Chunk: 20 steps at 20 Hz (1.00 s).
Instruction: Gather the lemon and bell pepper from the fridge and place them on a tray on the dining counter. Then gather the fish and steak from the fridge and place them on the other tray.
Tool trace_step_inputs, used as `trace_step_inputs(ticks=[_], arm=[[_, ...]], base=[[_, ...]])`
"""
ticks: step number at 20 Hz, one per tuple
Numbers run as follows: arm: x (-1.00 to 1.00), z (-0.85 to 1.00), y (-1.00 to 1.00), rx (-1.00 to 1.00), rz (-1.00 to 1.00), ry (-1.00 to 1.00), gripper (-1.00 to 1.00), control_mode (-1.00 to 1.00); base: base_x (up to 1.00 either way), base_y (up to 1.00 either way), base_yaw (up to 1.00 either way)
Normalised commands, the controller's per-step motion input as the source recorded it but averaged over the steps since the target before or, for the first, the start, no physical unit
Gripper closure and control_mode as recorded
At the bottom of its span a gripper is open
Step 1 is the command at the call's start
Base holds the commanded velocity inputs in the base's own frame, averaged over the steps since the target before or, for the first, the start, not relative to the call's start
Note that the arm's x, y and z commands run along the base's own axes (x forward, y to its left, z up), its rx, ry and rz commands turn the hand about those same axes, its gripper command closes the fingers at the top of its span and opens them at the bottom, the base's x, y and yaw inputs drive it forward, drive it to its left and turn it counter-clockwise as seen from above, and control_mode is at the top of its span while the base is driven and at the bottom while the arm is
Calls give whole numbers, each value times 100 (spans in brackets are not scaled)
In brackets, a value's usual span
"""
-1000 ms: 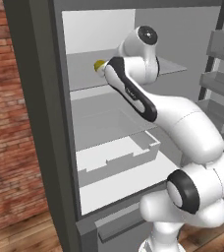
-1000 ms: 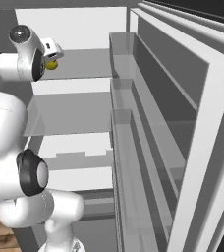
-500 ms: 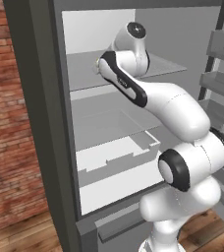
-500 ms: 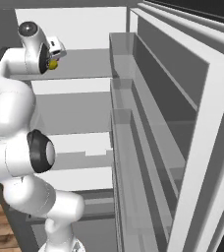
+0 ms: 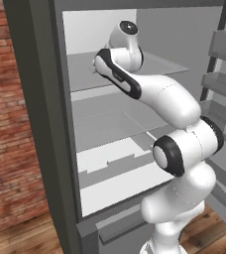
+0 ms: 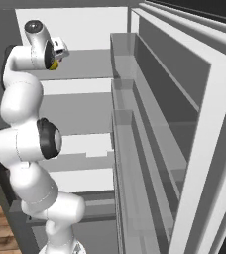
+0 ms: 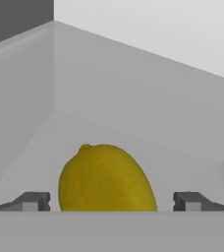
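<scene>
Gripper (image 7: pixel 111 201) jaws spread wide, holding nothing; the two dark fingertips (image 7: pixel 33 201) stand far apart, one each side of the lemon (image 7: pixel 105 178). In the hand view the lemon sits between the tips, a little nearer the left one, with a clear gap to each; contact can't be confirmed, looks apart.

Arm pose: white Franka rises from the base, bends at a dark-ringed elbow, then reaches up and forward into the open fridge (image 5: pixel 45 124). Forearm slopes up toward the upper shelf (image 5: pixel 164 65), and the wrist folds back so the hand points into the shelf's left area. In the right base view the hand (image 6: pixel 55 49) is at the top left, level with that upper shelf, and a sliver of yellow lemon (image 6: pixel 54 65) shows just under it.

Materials and shapes: the lemon is matte yellow, oval, with a small nub on its upper left end, and its surface is smooth. It lies on the grey translucent glass shelf, well forward of the back wall. Fridge interior is white to light grey, with flat glass shelves and a white drawer (image 5: pixel 115 173) low down. Outer frame is dark grey steel. The open door (image 6: pixel 184 124) at right carries long clear bins stacked one above another. A red brick wall (image 5: pixel 11 149) stands left of the fridge, with wood plank floor (image 5: pixel 30 240) below it.
</scene>
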Motion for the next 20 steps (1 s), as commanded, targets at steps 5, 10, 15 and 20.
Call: trace_step_inputs(ticks=[5,10,15,20], arm=[[5,-19,9,0,0,0,-100,-100],[9,-23,10,-1,0,0,100,-100],[-2,-23,0,0,0,0,100,-100],[-43,-2,-3,1,-1,-10,100,-100]], base=[[0,0,0],[0,0,0],[0,0,0],[0,0,0]])
